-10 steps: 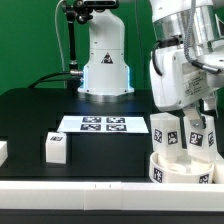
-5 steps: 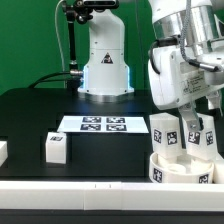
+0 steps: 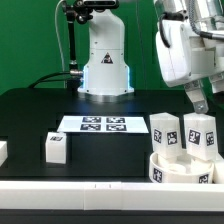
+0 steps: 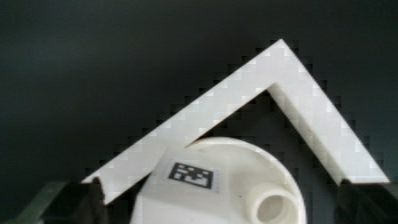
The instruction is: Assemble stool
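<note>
Down at about 5 o'clock in the exterior view sits the round seat [image 3: 176, 172] of the stool. It is white and thick, with little black-and-white squares on its side. Two legs stand up straight on top of it, side by side: the first leg [image 3: 166, 130] and, just toward 3 o'clock from it, the second leg [image 3: 197, 133]. Each shows a square tag on its front.

The third leg [image 3: 56, 148] lies alone on the black table [image 3: 30, 110], over at 8 o'clock, well apart from the seat. The marker board [image 3: 103, 124] lies flat near the middle, between that lone leg and the seat.

Up at 2 o'clock hangs the gripper [image 3: 199, 100]. It is above the second leg and touches nothing. I can see both dark finger tips far apart in the wrist view, so I can tell that the pincer is wide.

The wrist view looks down on the seat [image 4: 231, 180], with one tag and a small round hole in it. White rails [image 4: 267, 90] meet in a corner just beside the seat.
</note>
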You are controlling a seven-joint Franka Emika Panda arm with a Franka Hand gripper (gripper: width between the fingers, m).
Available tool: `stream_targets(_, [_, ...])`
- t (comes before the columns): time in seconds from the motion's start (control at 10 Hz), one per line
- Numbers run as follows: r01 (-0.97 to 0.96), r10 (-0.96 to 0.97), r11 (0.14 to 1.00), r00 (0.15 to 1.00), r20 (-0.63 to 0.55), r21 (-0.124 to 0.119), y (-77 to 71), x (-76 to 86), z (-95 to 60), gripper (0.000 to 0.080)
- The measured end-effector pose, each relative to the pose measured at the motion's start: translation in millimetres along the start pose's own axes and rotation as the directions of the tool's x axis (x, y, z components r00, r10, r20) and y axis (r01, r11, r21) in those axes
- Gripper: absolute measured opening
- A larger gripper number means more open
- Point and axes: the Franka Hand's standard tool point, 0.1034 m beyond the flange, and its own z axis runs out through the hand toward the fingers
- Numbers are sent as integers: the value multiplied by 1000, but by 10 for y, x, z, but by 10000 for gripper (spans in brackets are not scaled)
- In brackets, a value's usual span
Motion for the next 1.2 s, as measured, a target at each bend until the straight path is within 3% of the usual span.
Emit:
stream_targets(0.2, [185, -185, 983, 983, -2, 0, -1, 4, 4, 649])
stream_targets(0.3, [272, -272, 962, 962, -4, -12, 6, 11, 5, 649])
stream_targets(0.5, [600, -606, 793, 795, -29, -109, 0, 34, -19, 649])
stream_targets(0.7, [751, -760, 643, 650, -5, -150, 36, 0, -28, 649])
stream_targets(1.1, [920, -927, 366, 374, 36, -140, 9, 19, -25, 649])
stream_targets(1.2, [963, -973, 217, 226, 41, -159, 17, 30, -14, 649])
